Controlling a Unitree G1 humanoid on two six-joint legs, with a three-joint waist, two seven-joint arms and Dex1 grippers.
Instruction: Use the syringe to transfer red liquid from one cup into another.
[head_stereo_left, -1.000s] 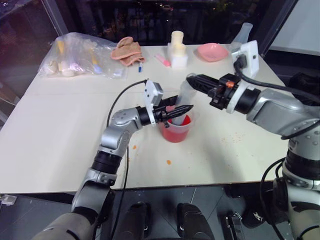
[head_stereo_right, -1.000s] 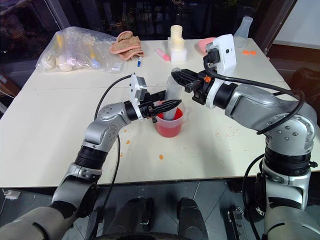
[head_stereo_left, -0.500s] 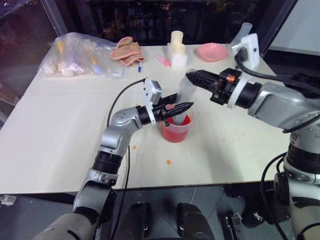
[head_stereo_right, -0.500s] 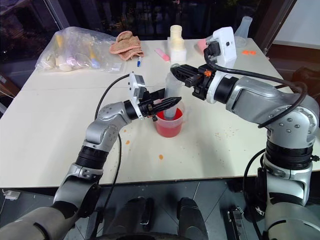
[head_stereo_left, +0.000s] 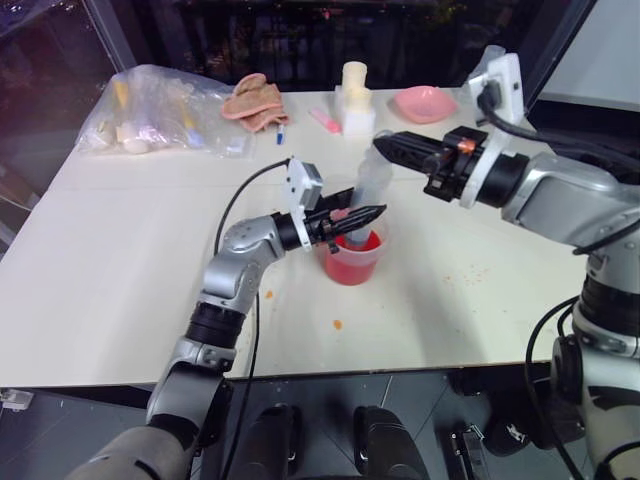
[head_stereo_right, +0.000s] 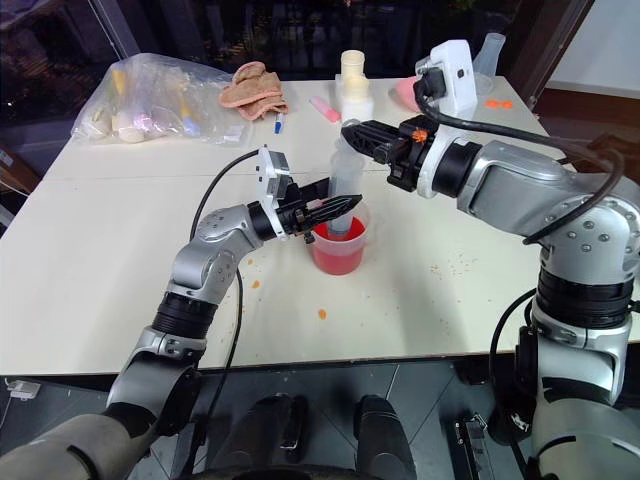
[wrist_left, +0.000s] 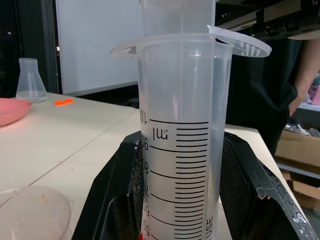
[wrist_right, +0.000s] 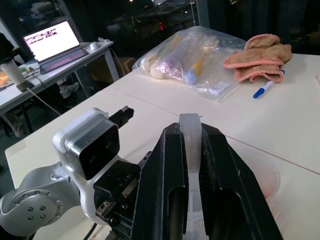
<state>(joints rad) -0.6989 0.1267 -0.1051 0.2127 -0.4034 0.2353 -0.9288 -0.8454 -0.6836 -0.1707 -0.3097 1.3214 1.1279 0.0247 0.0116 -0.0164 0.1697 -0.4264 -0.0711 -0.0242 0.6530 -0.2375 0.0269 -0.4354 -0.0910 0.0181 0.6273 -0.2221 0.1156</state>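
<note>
Item: syringe (wrist_left: 182, 150), standing upright, tip down in the spouted beaker (head_stereo_left: 352, 262) of red liquid (head_stereo_left: 350, 270), mid-table.
Left gripper (head_stereo_left: 362, 216): clamping the graduated barrel.
Right gripper (head_stereo_right: 352, 135): pinching the plunger (wrist_right: 190, 131) top.
Risk: an off-axis pull is likely tilting the barrel, tipping the beaker or spilling over the smaller cup (wrist_left: 32, 212) just beside.

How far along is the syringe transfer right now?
Done: the clear plastic syringe stands in the spouted beaker of red liquid. In hand: left hand clamps its barrel, right hand pinches the pale plunger. Left: moving to the smaller clear cup and emptying it.
</note>
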